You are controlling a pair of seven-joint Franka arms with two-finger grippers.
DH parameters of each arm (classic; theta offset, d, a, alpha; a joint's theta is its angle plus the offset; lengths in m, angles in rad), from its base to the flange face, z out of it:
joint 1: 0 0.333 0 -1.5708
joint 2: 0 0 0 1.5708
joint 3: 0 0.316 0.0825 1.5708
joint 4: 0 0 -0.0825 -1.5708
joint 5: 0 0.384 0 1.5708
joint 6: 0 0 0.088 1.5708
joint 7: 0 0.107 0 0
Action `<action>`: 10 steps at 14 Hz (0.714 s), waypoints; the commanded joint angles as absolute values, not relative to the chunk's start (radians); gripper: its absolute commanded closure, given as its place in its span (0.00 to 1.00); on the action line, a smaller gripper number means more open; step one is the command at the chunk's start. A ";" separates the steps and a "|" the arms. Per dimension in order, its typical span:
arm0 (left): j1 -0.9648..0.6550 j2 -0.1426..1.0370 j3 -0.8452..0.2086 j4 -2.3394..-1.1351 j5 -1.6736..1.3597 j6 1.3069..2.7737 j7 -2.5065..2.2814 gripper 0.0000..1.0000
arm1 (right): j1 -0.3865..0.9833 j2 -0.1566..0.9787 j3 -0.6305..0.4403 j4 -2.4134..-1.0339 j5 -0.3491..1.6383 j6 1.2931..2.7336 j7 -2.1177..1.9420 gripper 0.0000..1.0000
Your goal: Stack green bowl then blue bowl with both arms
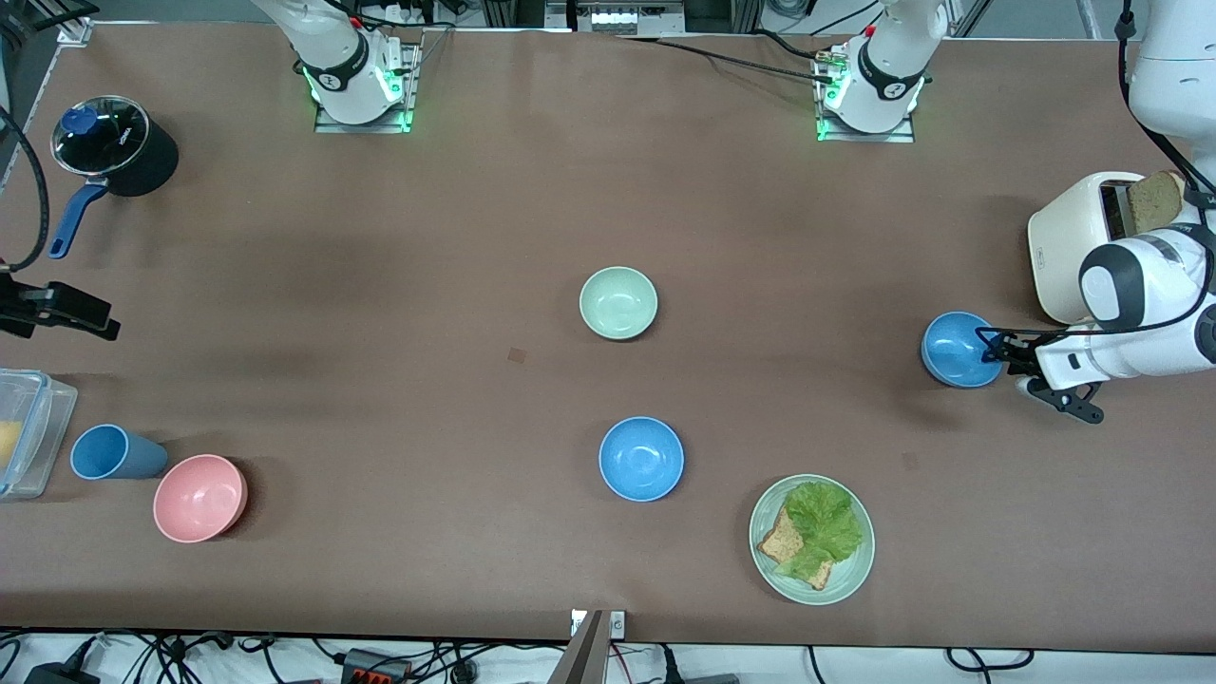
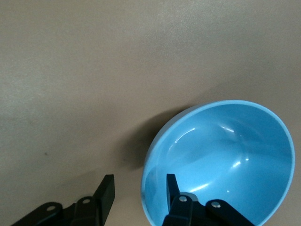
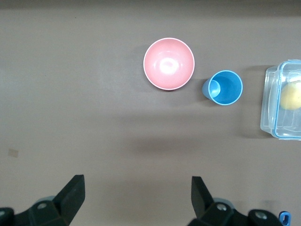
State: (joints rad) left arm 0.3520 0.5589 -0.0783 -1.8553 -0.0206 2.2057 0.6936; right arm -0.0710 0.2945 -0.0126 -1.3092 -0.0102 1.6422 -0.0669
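Note:
The green bowl (image 1: pixel 618 302) sits upright mid-table. One blue bowl (image 1: pixel 641 458) sits nearer the front camera than it. A second blue bowl (image 1: pixel 955 347) sits toward the left arm's end of the table, beside the toaster. My left gripper (image 1: pixel 997 351) is open at this bowl's rim. In the left wrist view the left gripper (image 2: pixel 139 181) straddles the rim of the blue bowl (image 2: pixel 225 160), one finger inside and one outside. My right gripper (image 3: pixel 137 181) is open and empty, high over bare table at the right arm's end, and shows at the front view's edge (image 1: pixel 95 325).
A pink bowl (image 1: pixel 199 497), a blue cup (image 1: pixel 109 453) and a clear container (image 1: pixel 24 432) sit at the right arm's end. A black lidded pot (image 1: pixel 114 142) stands near that corner. A toaster (image 1: pixel 1078 237) holds bread. A pale green plate (image 1: pixel 855 560) carries lettuce and toast.

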 commanded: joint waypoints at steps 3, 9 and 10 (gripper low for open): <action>0.354 0.560 -0.086 -1.852 -0.008 2.195 0.709 0.70 | -0.051 0.201 -0.015 -1.425 0.008 1.623 -0.035 0.00; 0.347 0.545 -0.104 -1.841 -0.017 2.158 0.706 0.99 | -0.046 0.019 -0.017 -1.681 -0.005 1.725 -0.031 0.00; 0.348 0.535 -0.113 -1.836 -0.017 2.143 0.701 0.99 | -0.046 -0.009 -0.017 -1.719 -0.006 1.742 -0.032 0.00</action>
